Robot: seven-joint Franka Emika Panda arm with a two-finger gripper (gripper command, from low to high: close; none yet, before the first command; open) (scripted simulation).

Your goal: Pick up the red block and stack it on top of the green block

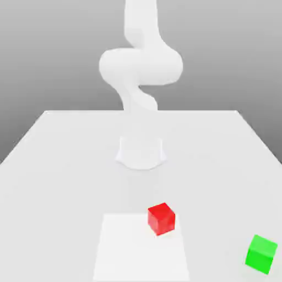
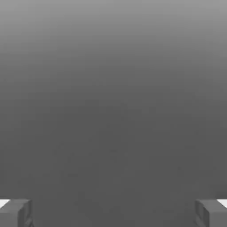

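The red block (image 1: pixel 161 218) sits on the white table, near the front and just right of centre in the exterior view. The green block (image 1: pixel 261 253) rests apart from it, at the front of the exterior view's right. The white arm (image 1: pixel 140 66) rises behind both blocks at the middle of the table, well back from them. In the hand view my gripper (image 2: pixel 113 213) is open, its two grey fingertips (image 2: pixel 16 213) standing far apart with nothing between them, in front of a plain grey background.
The white table (image 1: pixel 55 165) stretches wide around the blocks. A brighter white rectangular patch (image 1: pixel 132 253) lies on it at the front centre, with the red block on its far right corner.
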